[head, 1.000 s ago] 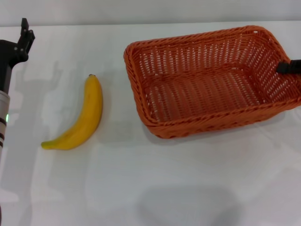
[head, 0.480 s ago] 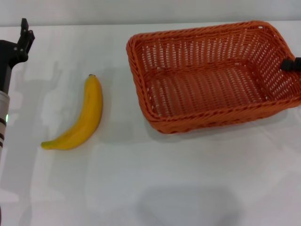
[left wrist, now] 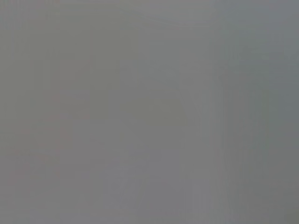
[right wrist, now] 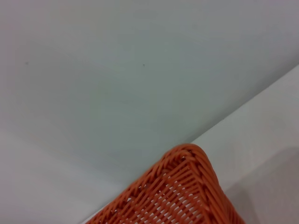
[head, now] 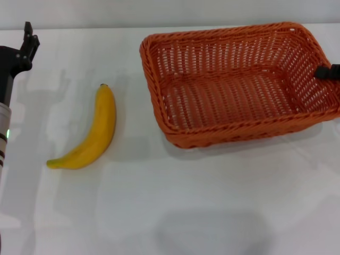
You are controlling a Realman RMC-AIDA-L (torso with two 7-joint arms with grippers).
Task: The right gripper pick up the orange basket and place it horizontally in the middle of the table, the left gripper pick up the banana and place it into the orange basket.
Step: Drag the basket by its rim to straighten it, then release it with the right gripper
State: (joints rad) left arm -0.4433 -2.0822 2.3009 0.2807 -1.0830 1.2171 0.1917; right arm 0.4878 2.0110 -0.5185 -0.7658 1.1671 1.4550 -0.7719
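The orange basket (head: 234,127) stands on the right half of the white table (head: 170,202), long side across my view, open and empty. My right gripper (head: 325,73) is at the basket's right wall, one black finger inside the rim, shut on it. In the right wrist view one corner of the basket (right wrist: 187,186) shows against the table (right wrist: 266,130) and a pale wall. The yellow banana (head: 93,133) lies on the table left of the basket, apart from it. My left gripper (head: 29,38) is parked at the far left edge, well behind the banana.
A pale wall runs along the table's far edge (head: 106,27). The left arm's casing (head: 5,106) with its green light stands along the left border. The left wrist view is plain grey.
The basket has levelled and shifted slightly back and to the left with the right gripper on its rim. The banana and the left arm have not moved.
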